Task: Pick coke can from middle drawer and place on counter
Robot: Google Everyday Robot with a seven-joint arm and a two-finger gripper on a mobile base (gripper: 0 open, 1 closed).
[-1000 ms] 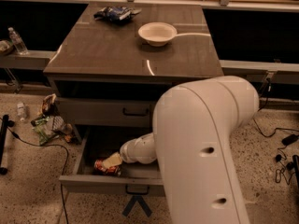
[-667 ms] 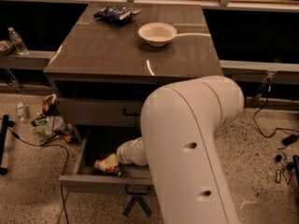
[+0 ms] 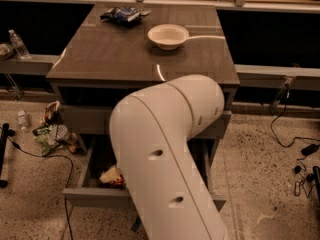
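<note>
The middle drawer (image 3: 90,197) stands pulled open at the bottom of the cabinet. My big white arm (image 3: 165,154) reaches down into it and covers most of its inside. My gripper (image 3: 112,174) is low in the drawer's left part, and only its pale end shows past the arm. A bit of red, seemingly the coke can (image 3: 118,183), lies right under it on the drawer floor, mostly hidden. I cannot tell whether they touch. The counter (image 3: 110,59) is the glossy grey-brown top above.
A white bowl (image 3: 168,35) and a dark snack bag (image 3: 120,14) sit at the counter's far side. A shut grey drawer front (image 3: 82,118) is above the open drawer. A water bottle (image 3: 18,44) stands on the left ledge. Litter (image 3: 52,130) and cables (image 3: 295,139) lie on the floor.
My arm has swung left and closer to the camera, now hiding the wrist and more of the drawer. My gripper has moved a little left, and the red thing stays in the same spot.
</note>
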